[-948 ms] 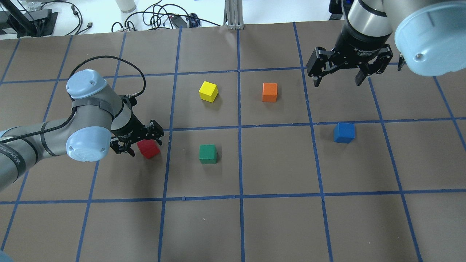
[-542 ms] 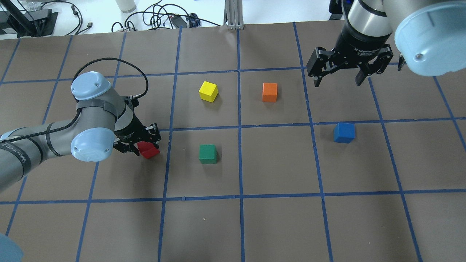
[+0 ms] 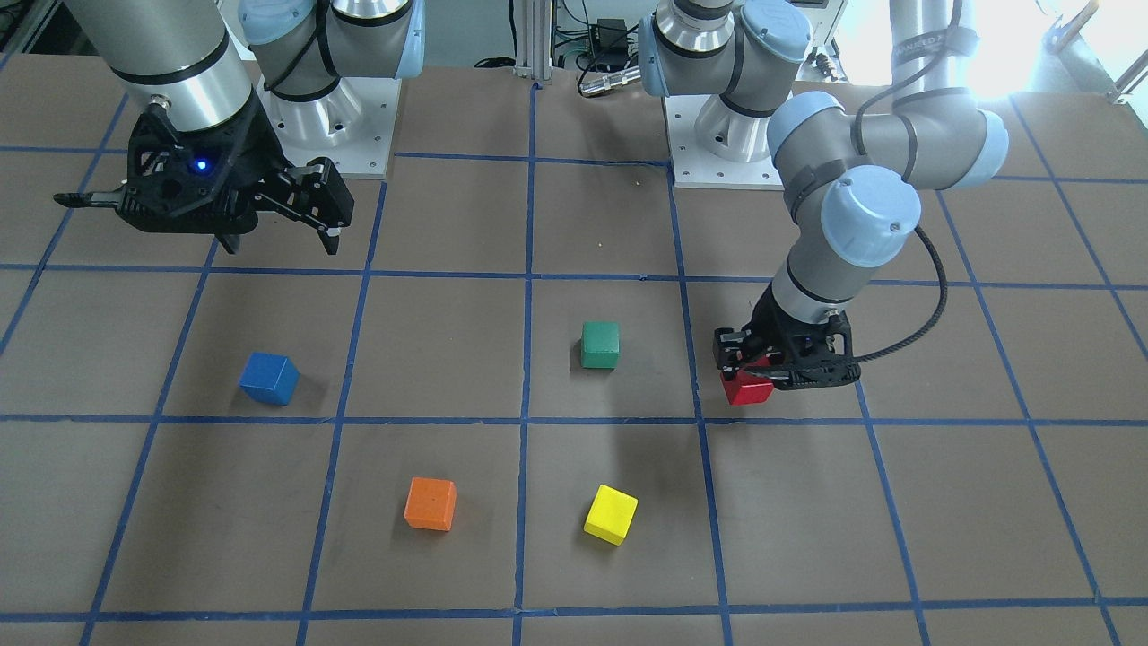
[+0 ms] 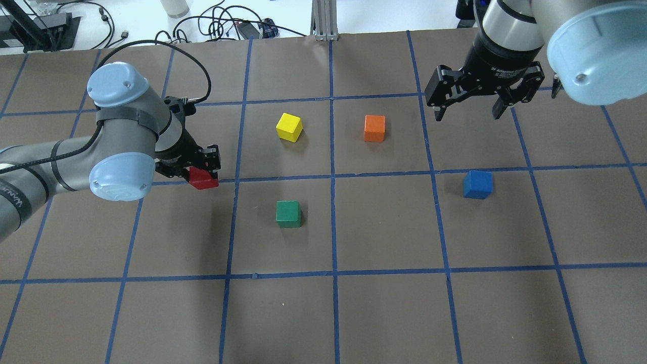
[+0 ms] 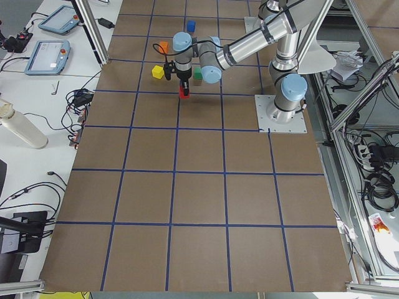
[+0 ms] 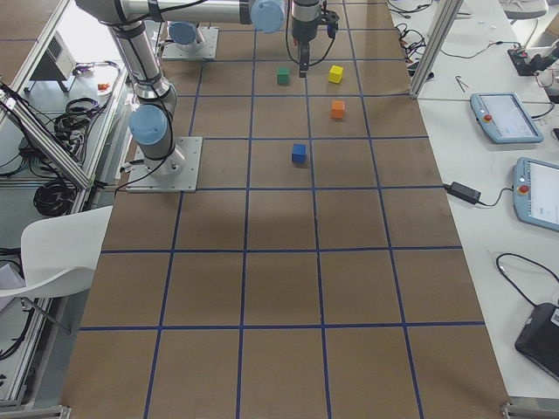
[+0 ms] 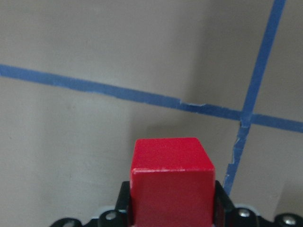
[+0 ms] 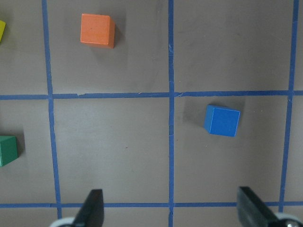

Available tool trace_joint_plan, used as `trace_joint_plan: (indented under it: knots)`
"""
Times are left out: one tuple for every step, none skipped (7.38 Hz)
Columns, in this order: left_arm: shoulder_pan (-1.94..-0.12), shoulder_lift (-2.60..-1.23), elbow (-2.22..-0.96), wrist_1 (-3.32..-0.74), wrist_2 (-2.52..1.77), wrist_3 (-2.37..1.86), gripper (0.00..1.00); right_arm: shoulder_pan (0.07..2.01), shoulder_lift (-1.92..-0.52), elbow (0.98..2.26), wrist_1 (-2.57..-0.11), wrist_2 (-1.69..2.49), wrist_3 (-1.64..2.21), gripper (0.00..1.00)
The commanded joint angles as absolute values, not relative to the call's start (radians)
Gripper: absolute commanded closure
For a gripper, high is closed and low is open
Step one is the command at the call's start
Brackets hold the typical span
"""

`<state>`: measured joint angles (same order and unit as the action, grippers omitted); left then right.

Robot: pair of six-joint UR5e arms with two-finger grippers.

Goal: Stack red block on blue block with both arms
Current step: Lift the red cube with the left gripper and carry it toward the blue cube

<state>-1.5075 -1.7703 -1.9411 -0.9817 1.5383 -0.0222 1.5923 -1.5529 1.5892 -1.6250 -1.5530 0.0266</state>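
Your left claw (image 4: 201, 174) gripped the red block (image 4: 203, 180) above the table (image 4: 384, 313), much of it jutting past the fingertips, so it could twist loose in transit. The blue block (image 4: 477, 184) sat well apart; your right claw (image 4: 468, 117) hung wide.

Even bright light, soft shadows, sharp focus
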Motion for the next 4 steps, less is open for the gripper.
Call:
trace_joint_plan:
  knots:
    - [-1.699,-1.795,-1.782,-1.104,1.542,-0.072,0.91,1.592,-1.552,1.586,-1.626,-1.549,0.028,0.0]
    - [-1.768,-1.828,-1.679,-1.186,1.531,-0.148,0.91,1.592,-1.554,1.583,-1.626,-1.558,0.028,0.0]
    - [-1.839,-1.879,-1.616,-1.192,1.496,-0.251,0.91,1.592,-1.557,1.588,-1.626,-1.559,0.028,0.0]
    - [-1.906,-1.931,-1.589,-1.18,1.491,-0.337,0.89,1.592,-1.555,1.589,-1.628,-1.557,0.028,0.0]
